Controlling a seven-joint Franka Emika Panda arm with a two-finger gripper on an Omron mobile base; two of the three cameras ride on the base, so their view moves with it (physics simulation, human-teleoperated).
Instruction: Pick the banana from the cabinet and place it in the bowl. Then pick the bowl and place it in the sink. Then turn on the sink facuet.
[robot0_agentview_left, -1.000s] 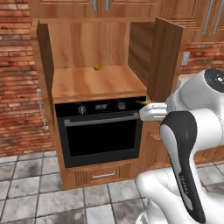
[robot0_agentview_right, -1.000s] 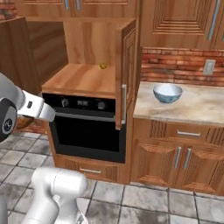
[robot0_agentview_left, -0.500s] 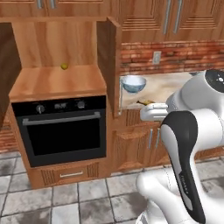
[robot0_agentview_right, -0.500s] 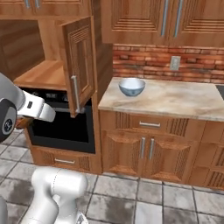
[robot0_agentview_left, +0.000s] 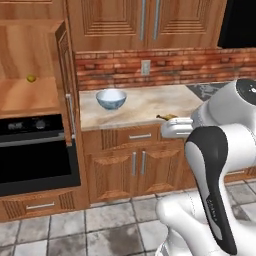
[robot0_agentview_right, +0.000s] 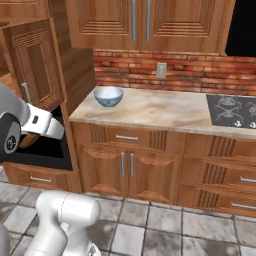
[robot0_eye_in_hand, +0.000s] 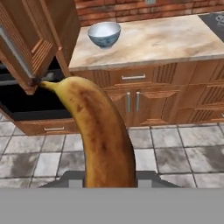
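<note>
The banana (robot0_eye_in_hand: 103, 131), yellow mottled with brown, rises large in the hand view with my gripper (robot0_eye_in_hand: 109, 178) shut on its lower end. Its tip (robot0_agentview_left: 167, 117) pokes out past my hand above the counter's front edge, and a brown bit of it (robot0_agentview_right: 27, 141) shows under my forearm. The bowl (robot0_agentview_left: 111, 98) (robot0_agentview_right: 108, 95) (robot0_eye_in_hand: 104, 34) stands upright on the counter near the brick wall, well apart from the banana. The cabinet (robot0_agentview_left: 22, 97) lies at the far left with its door (robot0_agentview_left: 65, 75) swung open. The sink and the sink facuet are out of view.
A small round yellow-green fruit (robot0_agentview_left: 31, 78) sits on the cabinet shelf. A black oven (robot0_agentview_left: 35, 150) is below it. The marble counter (robot0_agentview_right: 150, 110) runs right to a dark stovetop (robot0_agentview_right: 232, 110). The open door (robot0_agentview_right: 30, 65) juts out beside my arm.
The base has driven to the right, so the cabinet and oven slid to the left edge and the counter with the bowl came to the middle. The banana stays in my grip.
</note>
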